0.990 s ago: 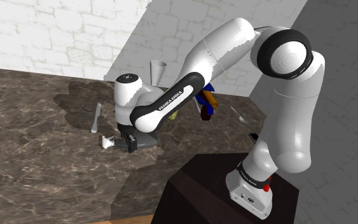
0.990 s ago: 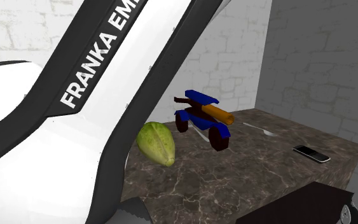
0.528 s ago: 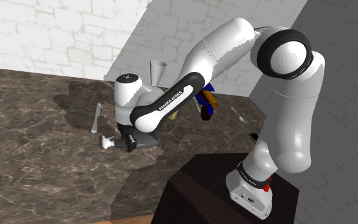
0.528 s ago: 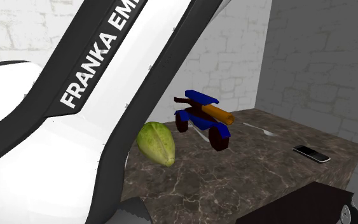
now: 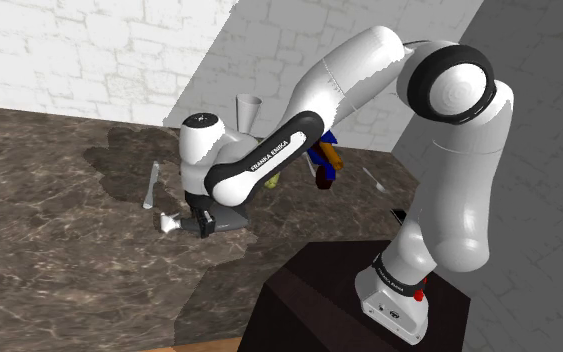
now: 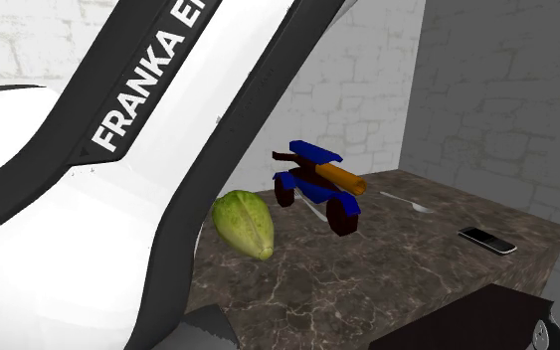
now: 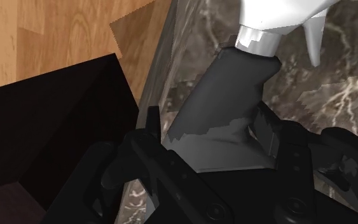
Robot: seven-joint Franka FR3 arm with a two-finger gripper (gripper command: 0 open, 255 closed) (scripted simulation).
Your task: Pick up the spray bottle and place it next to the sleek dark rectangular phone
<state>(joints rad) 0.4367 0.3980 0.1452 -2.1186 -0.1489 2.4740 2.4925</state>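
Veined dark marble counter, matt grey spray bottle, grained wood floor, smooth dark phone

Odds and ends on a dark marble counter.
A green fruit lies near a blue, orange-barrelled toy cannon; a spoon lies apart, and a pale cup stands by the wall.

1. Dark marbled countertop: the carrying surface.
2. On one end: green fruit, blue-and-orange wheeled toy, spoon, dark phone near the edge.
3. Elsewhere: pale utensil, grey cup by the wall, spray bottle on its side.
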